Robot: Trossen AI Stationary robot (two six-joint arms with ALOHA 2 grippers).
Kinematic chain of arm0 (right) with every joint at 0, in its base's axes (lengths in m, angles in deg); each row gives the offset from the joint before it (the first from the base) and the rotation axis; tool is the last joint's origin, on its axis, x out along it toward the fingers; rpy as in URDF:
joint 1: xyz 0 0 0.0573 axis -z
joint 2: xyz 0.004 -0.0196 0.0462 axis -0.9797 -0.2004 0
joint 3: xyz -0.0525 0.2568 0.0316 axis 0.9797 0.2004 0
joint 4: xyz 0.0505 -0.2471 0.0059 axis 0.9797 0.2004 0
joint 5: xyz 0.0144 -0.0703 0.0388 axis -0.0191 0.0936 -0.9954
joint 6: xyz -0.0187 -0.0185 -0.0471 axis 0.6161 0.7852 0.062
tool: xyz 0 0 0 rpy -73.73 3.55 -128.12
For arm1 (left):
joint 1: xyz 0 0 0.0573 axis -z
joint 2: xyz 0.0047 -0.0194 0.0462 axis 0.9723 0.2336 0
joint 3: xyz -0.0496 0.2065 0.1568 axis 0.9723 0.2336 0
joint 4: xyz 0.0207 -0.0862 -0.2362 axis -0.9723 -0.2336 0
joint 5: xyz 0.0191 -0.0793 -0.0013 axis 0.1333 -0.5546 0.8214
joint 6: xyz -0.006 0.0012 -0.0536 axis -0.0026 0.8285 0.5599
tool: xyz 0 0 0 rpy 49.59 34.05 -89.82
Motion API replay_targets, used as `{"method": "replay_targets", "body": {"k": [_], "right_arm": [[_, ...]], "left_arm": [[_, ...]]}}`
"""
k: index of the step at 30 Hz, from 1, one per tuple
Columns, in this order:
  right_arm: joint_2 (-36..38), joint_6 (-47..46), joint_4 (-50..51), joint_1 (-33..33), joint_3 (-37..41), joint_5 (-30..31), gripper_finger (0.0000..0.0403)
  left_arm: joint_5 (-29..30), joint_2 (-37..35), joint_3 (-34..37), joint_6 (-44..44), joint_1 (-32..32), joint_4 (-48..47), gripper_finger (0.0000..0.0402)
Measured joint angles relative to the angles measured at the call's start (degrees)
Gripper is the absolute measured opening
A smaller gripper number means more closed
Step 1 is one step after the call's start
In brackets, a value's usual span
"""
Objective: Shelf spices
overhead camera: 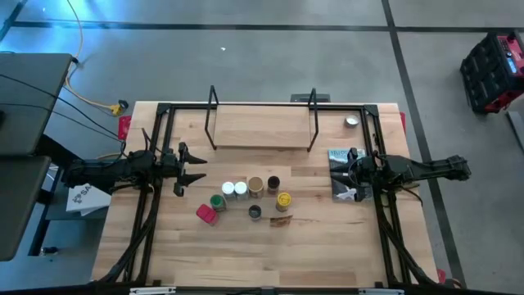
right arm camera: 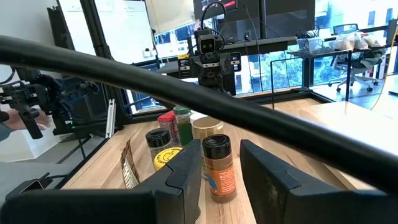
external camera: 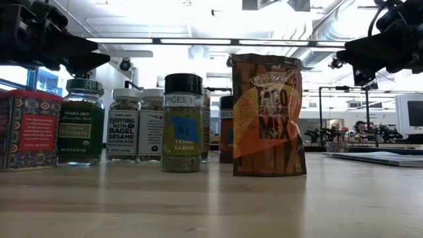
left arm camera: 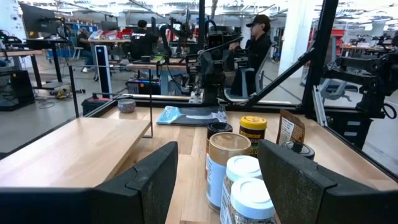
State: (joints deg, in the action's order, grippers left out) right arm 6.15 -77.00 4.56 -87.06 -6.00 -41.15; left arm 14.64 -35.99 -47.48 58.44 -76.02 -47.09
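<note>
The spices stand upright in a cluster at mid-table: a red box (overhead camera: 205,214), a green jar (overhead camera: 218,201), two white-lidded jars (overhead camera: 234,189), a tan jar (overhead camera: 256,187), two dark-lidded jars (overhead camera: 273,183), a yellow jar (overhead camera: 283,199) and a brown packet (external camera: 268,116). The shelf (overhead camera: 262,127), a light board with black wire uprights, stands on the table behind them. My left gripper (overhead camera: 195,167) hangs open and level to the left of the cluster, above the table. My right gripper (right arm camera: 221,168) hangs open, with a narrower gap, to the right, above a book.
A flat book (overhead camera: 344,187) lies under the right gripper. A small silver tin (overhead camera: 351,121) sits at the far right corner. A black frame (overhead camera: 164,111) runs round the tabletop. Bare wood (overhead camera: 262,254) lies between the spices and the near edge.
</note>
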Motion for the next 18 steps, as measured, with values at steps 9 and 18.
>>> {"method": "replay_targets", "body": {"k": [9, 18], "right_arm": [[0.0, 0.0, 0.0, 0.0, 0.0, 0.0, 0.0105], [0.0, -1.8, -0.2, 0.0, 0.0, 0.1, 0.0105]], "left_arm": [[0.0, 0.0, 0.0, 0.0, 0.0, 0.0, 0.0218], [0.0, 0.0, 0.0, 0.0, 0.0, 0.3, 0.0218]]}}
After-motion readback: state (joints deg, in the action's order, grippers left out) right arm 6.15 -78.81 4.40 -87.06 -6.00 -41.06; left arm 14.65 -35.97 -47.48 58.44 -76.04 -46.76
